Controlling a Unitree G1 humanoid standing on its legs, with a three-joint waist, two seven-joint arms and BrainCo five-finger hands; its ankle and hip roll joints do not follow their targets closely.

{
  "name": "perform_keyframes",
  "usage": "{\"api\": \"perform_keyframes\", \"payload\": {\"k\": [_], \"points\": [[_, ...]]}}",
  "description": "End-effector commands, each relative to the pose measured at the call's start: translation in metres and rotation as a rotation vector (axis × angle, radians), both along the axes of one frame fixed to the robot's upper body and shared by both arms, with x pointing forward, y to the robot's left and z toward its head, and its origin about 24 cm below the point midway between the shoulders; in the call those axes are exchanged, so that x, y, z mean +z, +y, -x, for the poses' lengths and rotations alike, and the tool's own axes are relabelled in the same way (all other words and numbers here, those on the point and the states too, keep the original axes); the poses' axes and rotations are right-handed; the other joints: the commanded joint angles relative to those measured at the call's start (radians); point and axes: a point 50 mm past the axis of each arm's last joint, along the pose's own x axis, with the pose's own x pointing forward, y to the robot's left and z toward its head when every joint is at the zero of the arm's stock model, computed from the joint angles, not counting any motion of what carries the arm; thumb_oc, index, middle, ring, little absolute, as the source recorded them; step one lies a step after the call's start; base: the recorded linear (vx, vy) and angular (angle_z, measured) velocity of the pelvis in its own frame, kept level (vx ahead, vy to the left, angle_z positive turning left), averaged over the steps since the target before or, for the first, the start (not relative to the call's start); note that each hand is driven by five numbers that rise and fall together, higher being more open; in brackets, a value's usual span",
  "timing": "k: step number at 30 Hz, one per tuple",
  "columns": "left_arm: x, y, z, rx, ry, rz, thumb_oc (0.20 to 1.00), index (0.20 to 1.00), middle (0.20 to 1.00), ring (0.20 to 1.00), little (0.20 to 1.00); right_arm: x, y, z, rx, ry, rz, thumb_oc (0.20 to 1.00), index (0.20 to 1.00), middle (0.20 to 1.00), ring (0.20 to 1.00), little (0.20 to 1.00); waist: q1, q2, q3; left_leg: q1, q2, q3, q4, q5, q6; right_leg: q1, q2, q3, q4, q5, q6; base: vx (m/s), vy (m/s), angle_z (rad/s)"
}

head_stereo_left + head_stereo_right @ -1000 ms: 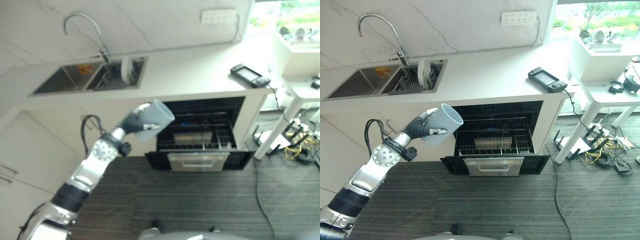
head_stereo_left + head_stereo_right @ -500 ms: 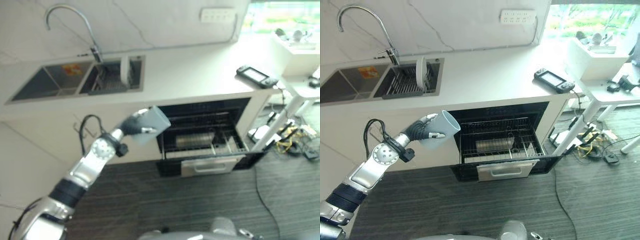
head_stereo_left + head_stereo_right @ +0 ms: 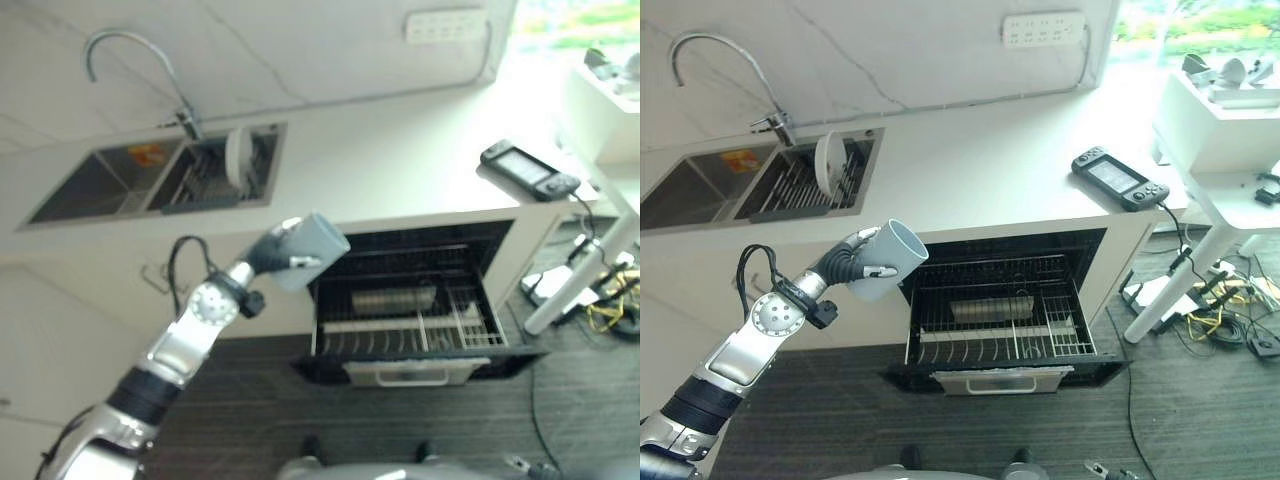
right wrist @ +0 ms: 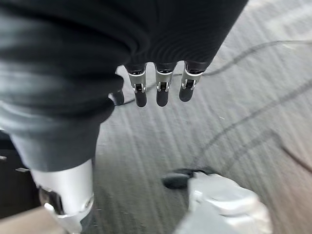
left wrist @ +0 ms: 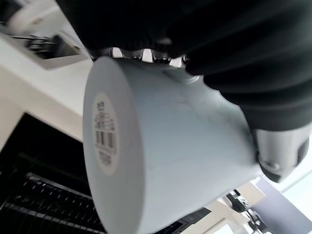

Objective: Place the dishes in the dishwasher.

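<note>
My left hand [image 3: 843, 267] is shut on a pale blue-grey cup [image 3: 885, 258], held tilted with its mouth up and to the right. The cup [image 3: 311, 250] hangs at the upper left corner of the open dishwasher [image 3: 1002, 330], in front of the counter edge. In the left wrist view the cup's labelled base [image 5: 108, 134] faces the camera, with the black wire rack below it. The rack [image 3: 420, 325] holds a metal basket and rows of tines. A white plate [image 3: 825, 164] stands upright in the sink's drying rack. My right hand [image 4: 161, 90] hangs open over the floor.
A faucet [image 3: 702, 45] stands over the double sink [image 3: 695, 195] at the left. A black handheld console [image 3: 1120, 180] lies on the counter's right end. A white table [image 3: 1240, 195] with cables [image 3: 1215, 320] on the floor under it stands at the right.
The camera has shifted and the dishwasher rack has slid further out. My left hand still holds the cup by the dishwasher's upper left corner.
</note>
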Motion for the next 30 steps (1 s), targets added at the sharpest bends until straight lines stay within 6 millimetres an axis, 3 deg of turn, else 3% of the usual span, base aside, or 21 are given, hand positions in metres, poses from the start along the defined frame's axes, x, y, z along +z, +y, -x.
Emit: {"api": "perform_keyframes", "payload": {"k": [1,3,6,9,10,11,14,15,16,17,18,21,24,27,30], "points": [[0.049,0.017,-0.009,0.033,-0.190,0.011,0.200,0.200,0.200,0.200,0.200,-0.008,0.028,-0.010,0.084,-0.048,-0.065,1.000,1.000,1.000,1.000,1.000,0.008,-0.071,-0.022,0.012,-0.003,0.021,0.004,-0.059,0.000,-0.014,-0.103,-0.035,0.007,0.012,0.081,-0.02,-0.006,-0.17],[0.050,0.019,-0.008,0.034,-0.198,0.005,0.200,0.200,0.200,0.200,0.200,-0.007,0.031,-0.016,0.118,-0.076,-0.120,1.000,1.000,1.000,1.000,1.000,0.006,-0.076,-0.023,0.018,-0.002,0.027,0.004,-0.063,0.004,-0.017,-0.102,-0.035,0.007,0.015,0.084,-0.03,-0.024,-0.08],[0.051,0.037,-0.006,0.068,-0.204,-0.016,0.200,0.200,0.200,0.200,0.200,0.005,0.041,-0.033,0.261,-0.143,-0.271,1.000,1.000,1.000,1.000,1.000,-0.016,-0.115,-0.022,0.028,0.005,0.050,0.004,-0.070,0.008,-0.024,-0.102,-0.027,0.007,0.022,0.090,-0.09,-0.103,-0.03],[0.051,0.044,-0.003,0.087,-0.210,-0.020,0.200,0.200,0.200,0.200,0.200,0.018,0.021,-0.029,0.269,-0.141,-0.250,1.000,1.000,1.000,1.000,1.000,-0.044,-0.141,-0.027,0.039,0.008,0.070,0.004,-0.073,0.009,-0.029,-0.098,-0.013,0.007,0.028,0.093,-0.06,-0.060,-0.21],[0.052,0.047,-0.001,0.098,-0.211,-0.011,0.200,0.200,0.200,0.200,0.200,0.036,-0.002,-0.033,0.312,-0.138,-0.155,1.000,1.000,1.000,1.000,1.000,-0.063,-0.154,-0.028,0.046,0.008,0.082,0.004,-0.073,0.009,-0.031,-0.097,-0.002,0.007,0.036,0.097,-0.05,-0.063,-0.26],[0.051,0.051,0.003,0.118,-0.205,0.028,0.200,0.200,0.200,0.200,0.200,0.068,-0.012,-0.045,0.345,-0.224,-0.227,1.000,1.000,1.000,1.000,1.000,-0.085,-0.167,-0.030,0.057,0.004,0.092,0.004,-0.077,0.012,-0.033,-0.096,0.015,0.007,0.042,0.099,-0.04,-0.057,-0.22],[0.047,0.059,0.004,0.159,-0.200,0.082,0.200,0.200,0.200,0.200,0.200,0.099,-0.005,-0.052,0.433,-0.291,-0.396,1.000,1.000,1.000,1.000,1.000,-0.113,-0.179,-0.038,0.067,0.001,0.110,0.004,-0.082,0.015,-0.037,-0.093,0.033,0.007,0.045,0.101,-0.02,-0.021,-0.35],[0.044,0.066,0.003,0.201,-0.217,0.152,0.200,0.200,0.200,0.200,0.200,0.124,-0.003,-0.056,0.551,-0.342,-0.548,1.000,1.000,1.000,1.000,1.000,-0.133,-0.190,-0.049,0.075,0.000,0.132,0.004,-0.085,0.015,-0.043,-0.089,0.048,0.007,0.046,0.102,-0.02,-0.014,-0.66],[0.043,0.067,0.002,0.223,-0.230,0.194,0.200,0.200,0.200,0.200,0.200,0.140,-0.003,-0.065,0.609,-0.406,-0.593,1.000,1.000,1.000,1.000,1.000,-0.138,-0.194,-0.054,0.080,0.001,0.143,0.004,-0.085,0.013,-0.046,-0.088,0.050,0.007,0.049,0.103,-0.06,-0.010,-0.58],[0.035,0.067,0.004,0.256,-0.271,0.262,0.200,0.200,0.200,0.200,0.200,0.181,0.011,-0.095,0.744,-0.593,-0.706,1.000,1.000,1.000,1.000,1.000,-0.150,-0.200,-0.057,0.096,-0.001,0.164,0.004,-0.092,0.014,-0.050,-0.084,0.068,0.007,0.052,0.103,-0.07,0.012,-0.81],[0.030,0.069,0.007,0.276,-0.299,0.293,0.200,0.200,0.200,0.200,0.200,0.207,0.024,-0.110,0.859,-0.697,-0.762,1.000,1.000,1.000,1.000,1.000,-0.156,-0.201,-0.061,0.103,-0.004,0.177,0.004,-0.092,0.016,-0.062,-0.079,0.088,0.008,0.059,0.102,-0.07,0.044,-0.74],[0.023,0.063,0.014,0.310,-0.368,0.380,0.200,0.200,0.200,0.200,0.200,0.250,0.052,-0.138,1.074,-0.904,-0.820,1.000,1.000,1.000,1.000,1.000,-0.157,-0.194,-0.071,0.125,-0.017,0.207,0.004,-0.105,0.024,-0.084,-0.069,0.129,0.007,0.072,0.097,-0.04,0.057,-1.17],[0.024,0.051,0.015,0.339,-0.468,0.420,0.200,0.200,0.200,0.200,0.200,0.274,0.071,-0.160,1.079,-1.088,-0.804,1.000,1.000,1.000,1.000,1.000,-0.147,-0.189,-0.075,0.138,-0.019,0.218,0.010,-0.116,0.025,-0.095,-0.071,0.135,0.007,0.083,0.098,-0.03,0.036,-0.16],[0.025,0.031,0.017,0.332,-0.549,0.442,0.200,0.200,0.200,0.200,0.200,0.307,0.088,-0.187,0.917,-1.467,-0.680,1.000,1.000,1.000,1.000,1.000,-0.127,-0.177,-0.074,0.142,-0.023,0.206,0.009,-0.124,0.030,-0.100,-0.072,0.137,0.007,0.088,0.096,0.00,0.022,-0.11],[0.030,0.011,0.015,0.292,-0.630,0.392,0.200,0.200,0.200,0.200,0.200,0.310,0.115,-0.190,0.848,-1.577,-0.699,1.000,1.000,1.000,1.000,1.000,-0.115,-0.162,-0.072,0.141,-0.028,0.193,0.011,-0.129,0.036,-0.100,-0.076,0.141,0.007,0.089,0.096,0.00,0.021,0.01]]}}
